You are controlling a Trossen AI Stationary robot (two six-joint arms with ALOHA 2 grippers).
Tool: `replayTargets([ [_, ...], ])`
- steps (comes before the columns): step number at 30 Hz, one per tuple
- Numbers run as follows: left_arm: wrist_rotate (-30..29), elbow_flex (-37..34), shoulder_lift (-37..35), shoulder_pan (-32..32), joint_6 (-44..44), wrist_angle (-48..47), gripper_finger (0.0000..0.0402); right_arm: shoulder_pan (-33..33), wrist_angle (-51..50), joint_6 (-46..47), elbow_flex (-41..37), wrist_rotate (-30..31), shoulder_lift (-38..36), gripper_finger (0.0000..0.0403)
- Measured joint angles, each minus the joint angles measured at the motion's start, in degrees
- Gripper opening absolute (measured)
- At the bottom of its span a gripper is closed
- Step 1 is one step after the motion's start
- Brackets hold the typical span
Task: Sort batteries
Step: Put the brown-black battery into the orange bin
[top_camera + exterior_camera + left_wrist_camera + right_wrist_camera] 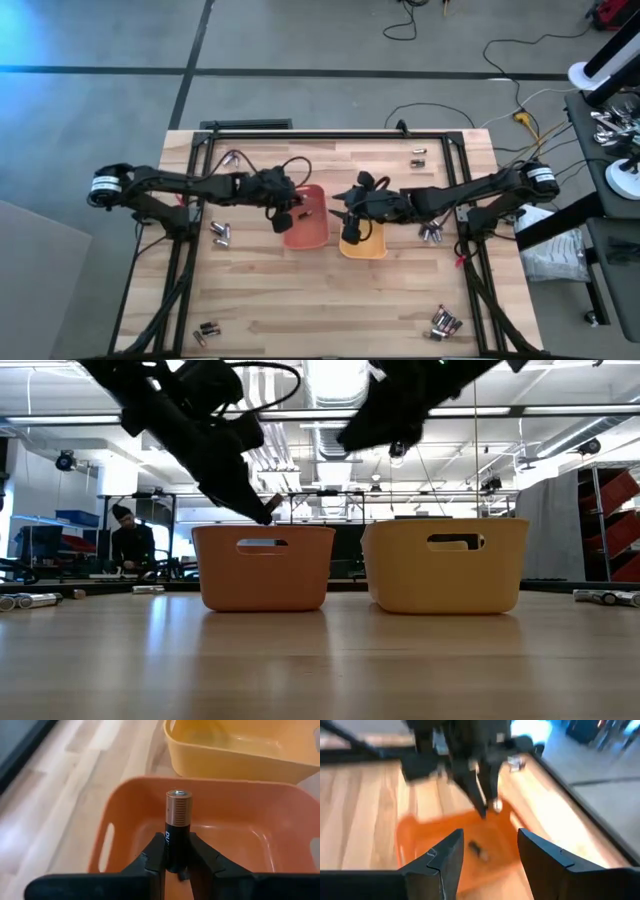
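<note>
My left gripper hangs over the orange tray, shut on a dark battery with a coppery top. In the low view, this gripper slants down to just above the tray's rim. My right gripper is open and holds nothing; it hovers over the yellow tray. One dark battery lies on the orange tray's floor. More batteries lie loose on the table, near the left arm and near the right arm. My left gripper pinches the battery's dark lower half between its two fingers. The coppery end sticks out past the fingertips, crosswise to them. The fingers slant down from the table's left. The battery is lifted clear, above the orange tray's inside.
The two trays stand side by side at the table's middle. Other battery clusters lie at the far left, far right, near right and near left. A black frame runs round the table's far edge and sides.
</note>
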Motion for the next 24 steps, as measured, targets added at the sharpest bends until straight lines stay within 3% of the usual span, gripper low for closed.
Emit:
replayTargets([
  [5, 0.1, 2.7, 3.2, -0.1, -3.2, -4.0, 0.0035, 0.0, -5.5, 0.1, 0.0, 0.2, -0.1, 0.0168],
  [16, 2.0, 15.8, 17.8, -0.1, -4.1, -20.6, 0.0037, 0.2, -5.0, 0.9, -4.5, 0.1, 0.0, 0.015],
  [24, 2.2, 17.9, 22.5, -0.3, -5.2, -24.3, 0.0037, 0.7, -4.6, 1.7, -7.3, 0.0, 0.0, 0.0149],
])
